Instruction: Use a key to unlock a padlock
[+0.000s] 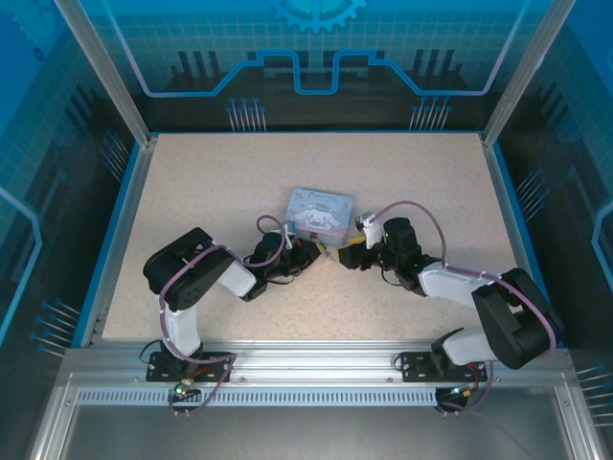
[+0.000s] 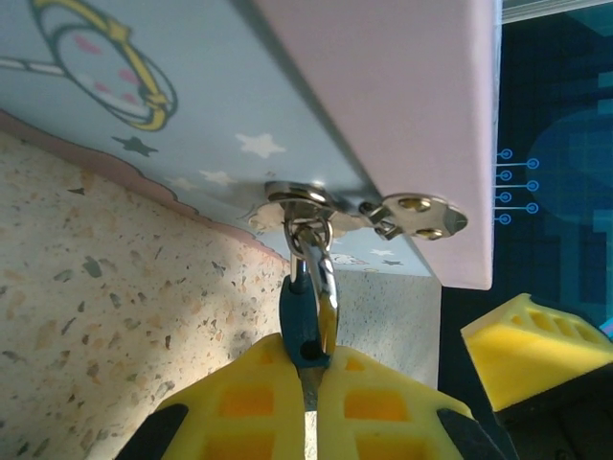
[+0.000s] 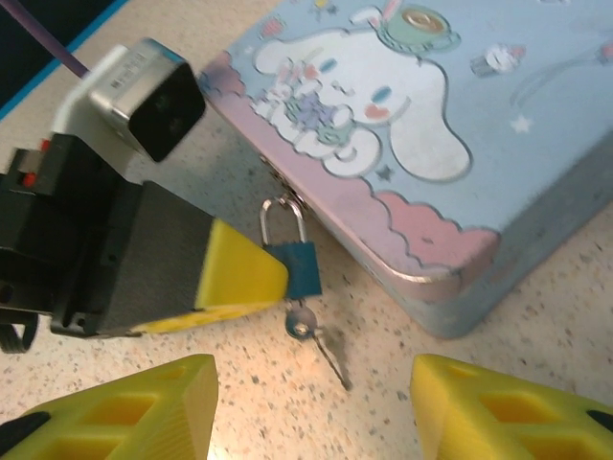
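Plainly, the left gripper point(image 2: 308, 369) is pinching the padlock point(image 3: 299, 268), its fingers pressing together on the teal body while the shackle is hanging through the hasp on the tin box point(image 3: 460, 144). The key point(image 3: 316, 340) is lying just below the padlock's base, one end touching or entering the keyhole (I cannot tell which) and the rest trailing onto the table point(image 3: 575, 326). The right gripper point(image 3: 314, 398) is hovering over it with fingers spread, gripping nothing. The step in hand, I judge, is letting go of the key and moving the right gripper off. The next move is calling for the left fingers opening to let go of the padlock, while the right is backing away from the key.
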Controlling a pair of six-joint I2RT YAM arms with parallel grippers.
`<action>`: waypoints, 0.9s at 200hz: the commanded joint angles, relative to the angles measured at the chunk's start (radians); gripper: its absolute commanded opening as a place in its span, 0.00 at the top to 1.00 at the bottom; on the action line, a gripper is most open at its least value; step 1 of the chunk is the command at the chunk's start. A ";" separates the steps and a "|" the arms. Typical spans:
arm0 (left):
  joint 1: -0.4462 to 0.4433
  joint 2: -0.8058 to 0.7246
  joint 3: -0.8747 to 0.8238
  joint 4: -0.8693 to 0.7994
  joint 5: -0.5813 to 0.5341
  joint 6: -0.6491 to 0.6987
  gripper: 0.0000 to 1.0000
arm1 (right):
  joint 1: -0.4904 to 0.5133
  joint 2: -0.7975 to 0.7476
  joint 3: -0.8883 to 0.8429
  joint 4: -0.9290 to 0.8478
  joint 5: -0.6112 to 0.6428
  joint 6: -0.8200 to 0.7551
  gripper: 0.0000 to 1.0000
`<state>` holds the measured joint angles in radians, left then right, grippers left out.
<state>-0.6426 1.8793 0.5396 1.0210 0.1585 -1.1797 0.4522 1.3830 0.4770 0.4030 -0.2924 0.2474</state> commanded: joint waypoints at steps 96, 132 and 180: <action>-0.046 -0.296 0.140 -0.893 -0.338 0.209 1.00 | 0.026 0.130 0.390 -0.453 0.249 0.074 0.38; -0.069 -0.277 0.228 -1.053 -0.444 0.262 0.97 | 0.068 0.287 0.582 -0.593 0.361 0.098 0.36; -0.109 -0.182 0.377 -1.221 -0.534 0.314 0.93 | 0.106 0.398 0.697 -0.694 0.416 0.096 0.36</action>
<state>-0.7338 1.6459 0.8467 -0.0578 -0.2939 -0.9192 0.5323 1.7454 1.1210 -0.1802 0.0666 0.3336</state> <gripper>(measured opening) 0.067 0.635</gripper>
